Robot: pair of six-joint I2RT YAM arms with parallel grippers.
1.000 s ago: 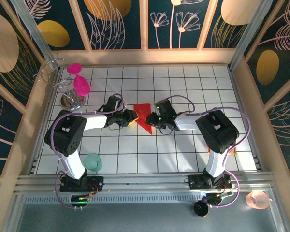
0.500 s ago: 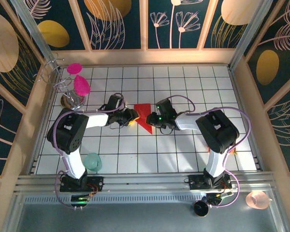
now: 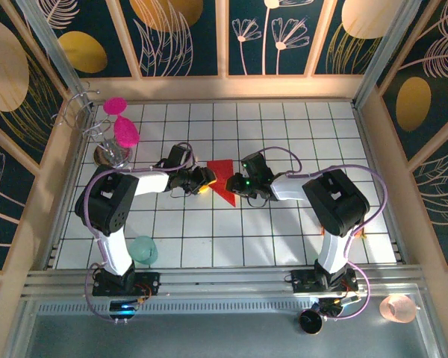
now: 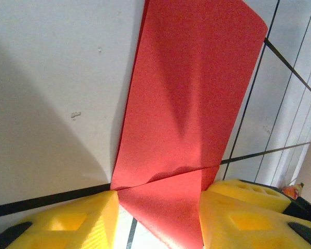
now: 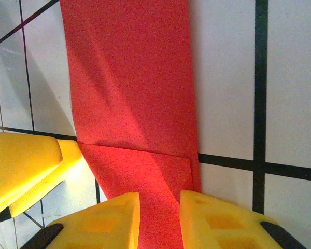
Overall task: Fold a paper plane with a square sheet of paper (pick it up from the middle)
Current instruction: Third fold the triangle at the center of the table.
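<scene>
Paper plane [image 3: 222,177] straddled by left gripper [image 4: 158,207] and right gripper [image 5: 159,210], both parted, gripping nothing; could skid, skewing the crease.

The middle of the tiled table [image 3: 284,127] was crowded: the left gripper [image 3: 207,179] and the right gripper [image 3: 237,181] faced each other low over the paper plane [image 3: 222,176], jaws apart and straddling its edges, leaving no lane between them. In the far-left corner the magenta goblets [image 3: 124,128] on their metal stand [image 3: 110,155] blocked the way, and a teal cup [image 3: 143,249] sat just beside the left arm's base. Bare tiles lay open behind the plane, across the far right, and along the near rows between the two bases, bounded by the wooden walls [image 3: 379,149].
</scene>
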